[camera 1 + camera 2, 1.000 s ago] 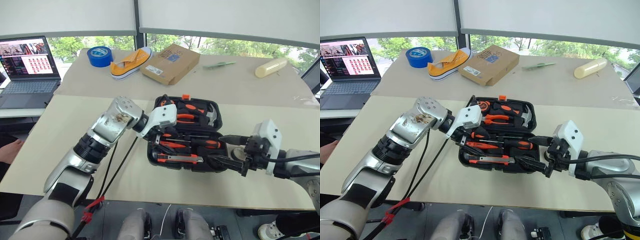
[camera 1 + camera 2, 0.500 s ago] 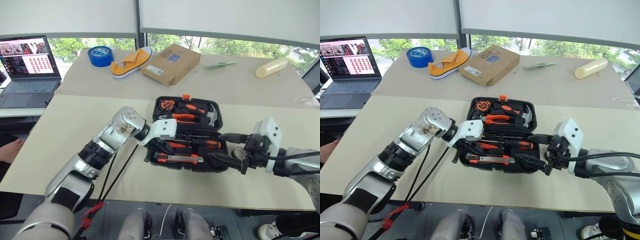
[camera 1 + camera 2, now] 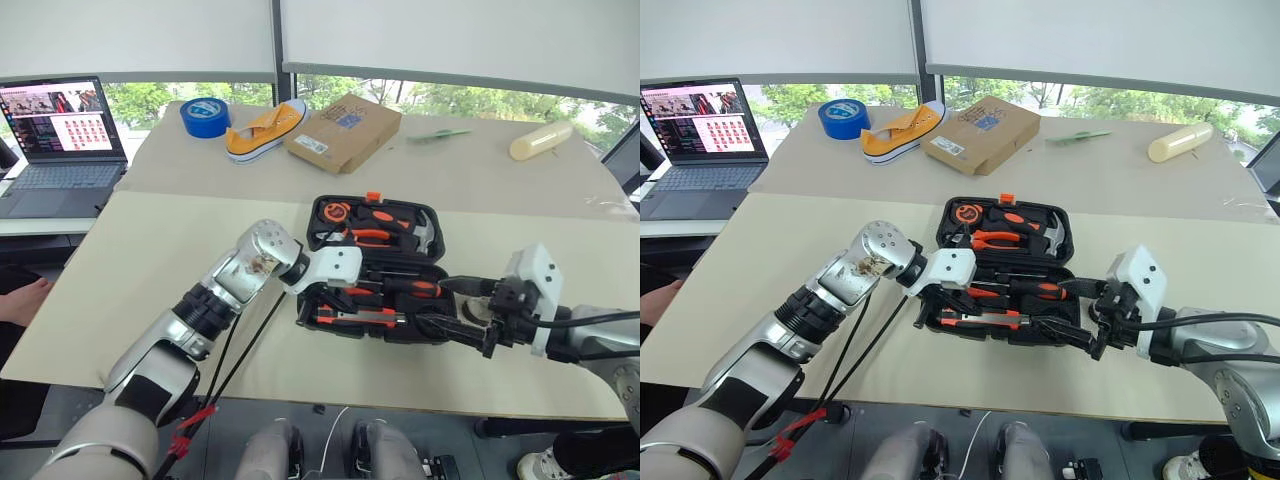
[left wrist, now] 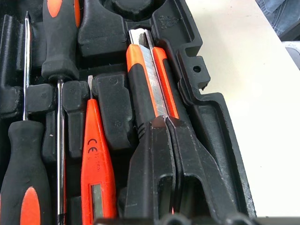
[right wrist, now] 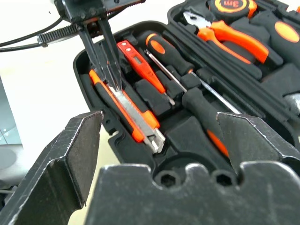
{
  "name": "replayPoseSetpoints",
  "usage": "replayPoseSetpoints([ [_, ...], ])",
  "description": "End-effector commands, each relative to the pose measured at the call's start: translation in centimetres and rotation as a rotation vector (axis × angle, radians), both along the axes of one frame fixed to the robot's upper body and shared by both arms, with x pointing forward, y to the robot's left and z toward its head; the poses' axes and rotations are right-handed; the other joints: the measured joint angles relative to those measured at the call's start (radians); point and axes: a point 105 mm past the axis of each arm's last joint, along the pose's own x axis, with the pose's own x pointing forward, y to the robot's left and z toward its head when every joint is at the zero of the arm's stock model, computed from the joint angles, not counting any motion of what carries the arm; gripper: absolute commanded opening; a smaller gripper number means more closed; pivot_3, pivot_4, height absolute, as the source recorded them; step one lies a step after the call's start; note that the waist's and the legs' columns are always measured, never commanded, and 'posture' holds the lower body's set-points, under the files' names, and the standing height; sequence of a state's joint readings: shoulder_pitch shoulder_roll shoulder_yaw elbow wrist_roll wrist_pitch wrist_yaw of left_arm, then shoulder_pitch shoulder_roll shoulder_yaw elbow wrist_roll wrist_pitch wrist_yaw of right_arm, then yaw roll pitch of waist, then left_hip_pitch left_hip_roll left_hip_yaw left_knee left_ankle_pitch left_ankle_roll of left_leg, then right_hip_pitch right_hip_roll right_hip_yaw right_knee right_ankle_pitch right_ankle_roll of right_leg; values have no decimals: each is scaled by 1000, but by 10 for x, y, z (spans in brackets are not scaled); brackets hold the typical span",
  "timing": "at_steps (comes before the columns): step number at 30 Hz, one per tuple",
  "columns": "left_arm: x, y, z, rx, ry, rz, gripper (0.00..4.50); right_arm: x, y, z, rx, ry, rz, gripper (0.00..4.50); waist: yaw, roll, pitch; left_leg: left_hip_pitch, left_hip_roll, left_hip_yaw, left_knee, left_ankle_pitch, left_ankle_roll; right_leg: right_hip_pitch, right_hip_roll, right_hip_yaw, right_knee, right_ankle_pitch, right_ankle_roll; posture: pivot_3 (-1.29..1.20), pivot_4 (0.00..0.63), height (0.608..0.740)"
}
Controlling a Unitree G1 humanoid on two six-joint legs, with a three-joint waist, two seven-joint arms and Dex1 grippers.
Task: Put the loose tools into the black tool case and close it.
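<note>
mostly the job looked done, but the small tape roll and the lid part were left. the black tool case (image 3: 375,270) lay open on the near table, in front of the robot. inside it, the utility knife (image 4: 149,79) sat in its slot by the near edge, with the thin orange tester pen (image 4: 95,159) just beside it and two screwdrivers (image 5: 185,79) next to that. the small round slot near the knife's tip looked bare, so the small tape roll was not in yet. the left gripper (image 4: 169,124) had its two black fingers pressed together, tips down on the knife, pushing more than holding. the right gripper (image 5: 157,136) was spread wide with nothing in it, waiting at the case's right end. the small tape roll lay loose on the table near the case's right end. the case was not shut yet
</note>
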State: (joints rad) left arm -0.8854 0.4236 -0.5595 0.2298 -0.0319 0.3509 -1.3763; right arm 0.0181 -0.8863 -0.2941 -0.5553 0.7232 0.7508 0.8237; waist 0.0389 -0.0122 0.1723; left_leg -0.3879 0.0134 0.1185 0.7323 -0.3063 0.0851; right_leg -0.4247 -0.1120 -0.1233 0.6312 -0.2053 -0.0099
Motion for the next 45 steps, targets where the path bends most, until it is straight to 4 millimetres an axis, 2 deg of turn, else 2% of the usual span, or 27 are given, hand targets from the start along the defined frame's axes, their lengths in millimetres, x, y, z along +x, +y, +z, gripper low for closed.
replayPoseSetpoints([
  [1, 10, 15, -21, 60, 9, 90, 88, -1, -2, 12, -5, -53, -1, 4500, -1, 0, -1, 0, 0, 0, 0, 0, 0, 0, 0, 0, 0, 0, 0, 0, 150, 731],
  [8, 15, 15, -28, 57, 7, 119, 88, 1, 1, 14, -4, -55, 14, 4500, 1, 0, -3, 1, 0, 0, 0, -1, 1, 1, -1, 0, 0, 0, 1, 0, 150, 731],
  [12, 15, 14, -25, 27, -25, 109, 88, 0, 0, 13, -7, -52, 13, 4500, 1, 0, -4, 1, 0, 0, 0, -1, 1, 1, -1, 0, 0, 0, 0, 0, 150, 731],
  [17, 1, 7, 21, -188, -7, 65, 88, -4, -10, 11, -31, -42, -18, 4500, -1, 0, -4, -1, 0, 0, 0, -1, 1, -1, -2, 0, 0, 0, 0, 0, 150, 731],
  [20, -7, 19, 61, -357, -15, 63, 754, -11, -28, 6, -83, -18, -67, 4500, 1, 0, -4, -3, 0, 0, 0, 0, 1, -3, -1, 0, 0, 0, 0, 0, 150, 731],
  [22, -12, 32, 77, -409, -2, 74, 1542, -15, -40, 4, -110, -3, -105, 4500, 0, 0, -4, -4, 0, -1, 0, 0, 1, -3, -1, -1, -1, 0, 0, 0, 150, 731],
  [26, -31, 66, 95, -412, 94, 82, 2952, -20, -66, -1, -169, 31, -177, 4500, -5, 0, -4, -1, 0, 0, 0, -1, 1, 0, -1, 0, -2, -1, 2, 0, 150, 731],
  [30, -46, 76, 102, -429, 156, 81, 4369, -16, -79, -13, -215, 61, -200, 4500, -5, 0, -3, 0, 0, 0, -1, -1, 0, 0, -1, 0, -2, -5, 9, 0, 150, 731],
  [34, -50, 73, 106, -445, 128, 86, 4463, -5, -82, -24, -242, 75, -193, 4500, 0, 0, -3, 0, -1, 0, -1, -1, 0, 1, -1, 1, -2, -6, 10, 0, 150, 731],
  [38, -52, 69, 104, -445, 85, 98, 4463, 9, -76, -35, -266, 77, -150, 4500, -4, 0, -3, 0, -1, 0, -1, 0, 0, 0, 0, 1, -2, -5, 9, 0, 150, 731],
  [42, -50, 69, 101, -439, 50, 108, 4463, 23, -76, -50, -294, 99, -139, 4500, -9, 0, -3, 0, -1, 0, -1, 0, -1, 0, 0, 1, -2, -2, 4, 0, 150, 731],
  [45, -50, 70, 100, -431, 45, 100, 4500, 34, -77, -60, -307, 107, -145, 3810, -11, 0, -3, 0, -1, 0, -1, 0, -1, 0, 0, 1, -2, -2, 4, 0, 150, 731],
])
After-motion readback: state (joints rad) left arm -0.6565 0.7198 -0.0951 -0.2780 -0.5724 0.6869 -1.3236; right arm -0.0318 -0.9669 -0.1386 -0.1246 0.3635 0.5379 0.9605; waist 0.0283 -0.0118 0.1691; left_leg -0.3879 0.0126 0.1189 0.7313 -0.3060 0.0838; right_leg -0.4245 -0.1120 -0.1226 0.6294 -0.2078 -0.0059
